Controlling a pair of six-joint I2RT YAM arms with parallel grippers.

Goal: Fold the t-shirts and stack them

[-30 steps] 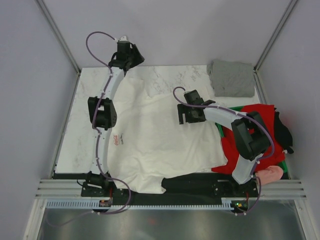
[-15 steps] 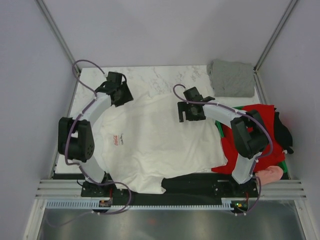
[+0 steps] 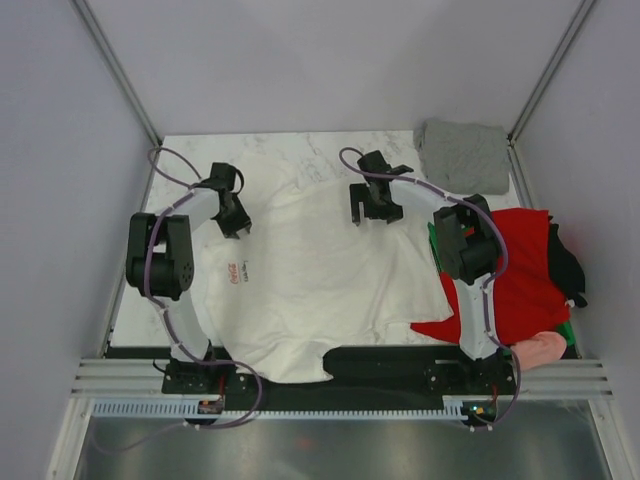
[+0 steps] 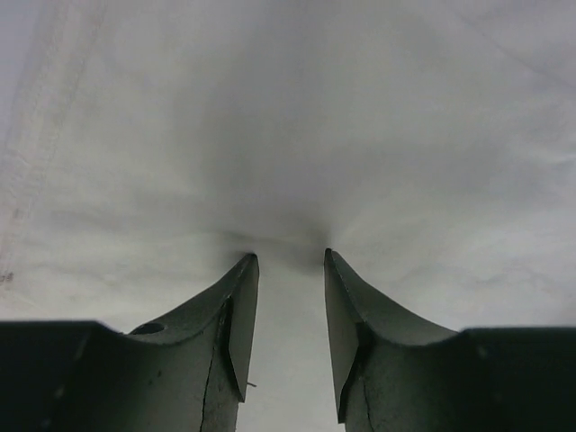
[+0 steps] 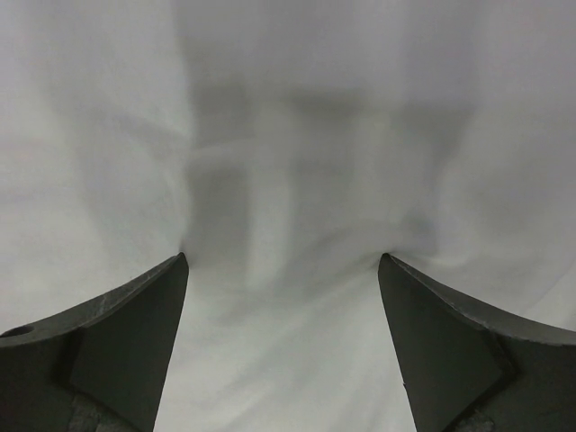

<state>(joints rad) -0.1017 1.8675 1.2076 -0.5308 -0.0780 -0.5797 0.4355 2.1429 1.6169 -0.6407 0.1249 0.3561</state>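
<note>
The large white t-shirt [image 3: 320, 270] lies spread across the table, with a small red logo [image 3: 237, 273] near its left side. My left gripper [image 3: 236, 226] presses down on the shirt's far left part; in the left wrist view [image 4: 290, 256] its jaws stand a little apart with white cloth between them. My right gripper [image 3: 374, 214] rests on the shirt's far right part, and its jaws are wide open on the cloth in the right wrist view [image 5: 283, 258]. A grey folded square [image 3: 462, 155] lies at the far right corner. Red [image 3: 520, 285], black [image 3: 566, 265] and pink [image 3: 540, 350] shirts are heaped at the right.
The green crate [image 3: 434, 238] shows only as thin edges under the red and black heap at the right edge. The marble tabletop [image 3: 300, 150] shows bare beyond the white shirt. Grey walls and metal posts close in the table on three sides.
My left arm swung back from the far edge and came down on the shirt's left shoulder area. My right gripper moved farther away along the shirt. The white shirt still reaches about as far back.
</note>
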